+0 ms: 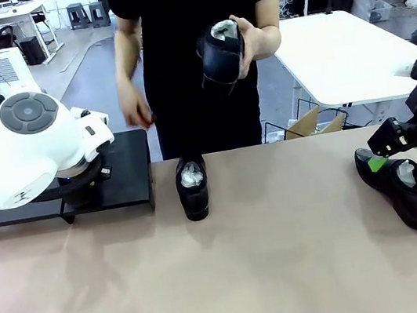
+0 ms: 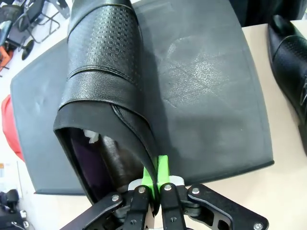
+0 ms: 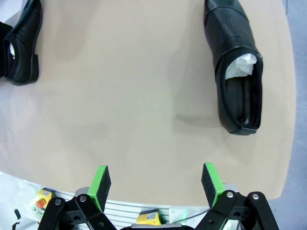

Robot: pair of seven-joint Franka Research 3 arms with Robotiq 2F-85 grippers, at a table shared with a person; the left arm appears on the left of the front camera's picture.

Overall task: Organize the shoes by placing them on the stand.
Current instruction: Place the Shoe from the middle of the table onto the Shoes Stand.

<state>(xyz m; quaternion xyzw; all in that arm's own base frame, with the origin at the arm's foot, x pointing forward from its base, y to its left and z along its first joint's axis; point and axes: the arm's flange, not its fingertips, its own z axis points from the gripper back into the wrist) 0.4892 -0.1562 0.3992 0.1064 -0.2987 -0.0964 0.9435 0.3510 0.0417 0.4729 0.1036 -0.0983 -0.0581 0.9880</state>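
My left gripper point(image 2: 154, 184) is shut on the heel rim of a glossy black shoe point(image 2: 103, 72), which lies toe-away over the matte-black stand point(image 2: 206, 96). In the front view the white left arm hides that shoe above the stand point(image 1: 128, 177). A second shoe point(image 1: 193, 187), stuffed with white paper, sits on the table just right of the stand. A third shoe point(image 1: 404, 189) lies at the table's right edge, under my open right gripper point(image 1: 404, 163). In the right wrist view that shoe point(image 3: 237, 72) is ahead and to the right of the open gripper point(image 3: 156, 181), untouched. The person holds another shoe point(image 1: 219, 50) at chest height.
The person stands at the far side behind the middle shoe, one hand point(image 1: 135, 104) hanging near the stand's right end. Bare tan tabletop point(image 1: 288, 255) stretches across the front and middle. A white table point(image 1: 342, 48) stands behind at the right.
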